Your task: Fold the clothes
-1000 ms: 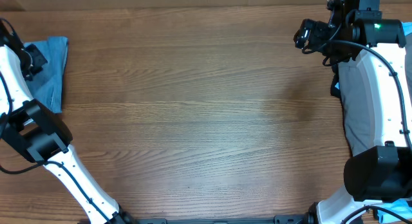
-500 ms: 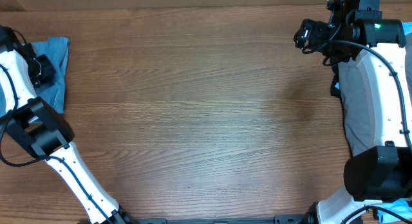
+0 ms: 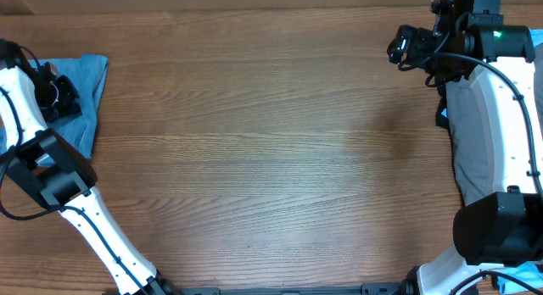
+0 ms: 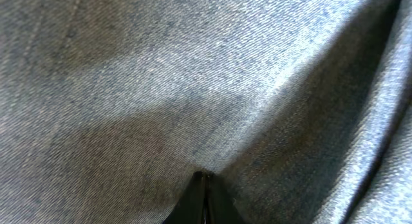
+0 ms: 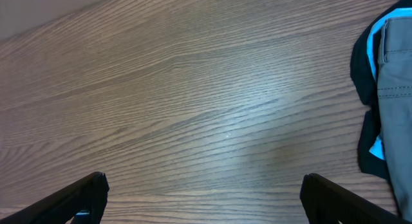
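Overhead view: the task is partly done, by my read. The light-blue denim jeans (image 3: pixel 85 83) lie folded compact at the table's (image 3: pixel 271 159) left edge, near the far-left corner, partly under the left arm (image 3: pixel 34 159). They're not spread flat but in a neat fold. The left wrist view is filled w/ denim. The left fingers (image 4: pixel 205 201) are closed tip to tip, and creases in the cloth run into the tips, so they look pinched on a fold of the jeans.

At the right edge sits a heap. The grey trousers (image 3: pixel 471 134) lie partly under the right arm (image 3: pixel 509 117). In the right wrist view a black garment (image 5: pixel 364 140) & a pale-blue garment (image 5: pixel 376 149) peek out from under their inner side. Can't tell whether any of these is folded; edges overlap unevenly. The right fingers (image 5: pixel 77 198) are spread wide w/ nothing btwn them, over bare wood just beside that heap, toward the far-right corner.

The middle of the table carries no folded piece. So done: the jeans folded. Left to do, as I judge it:
- Bring the grey trousers to the middle and spread them flat.
- Fold leg on leg, then fold down to a compact shape & set aside.
- Do the same for the black & pale-blue items.

Can't tell which part of the jeans (waistband or hem) is in the grip, nor how many pieces the heap holds.
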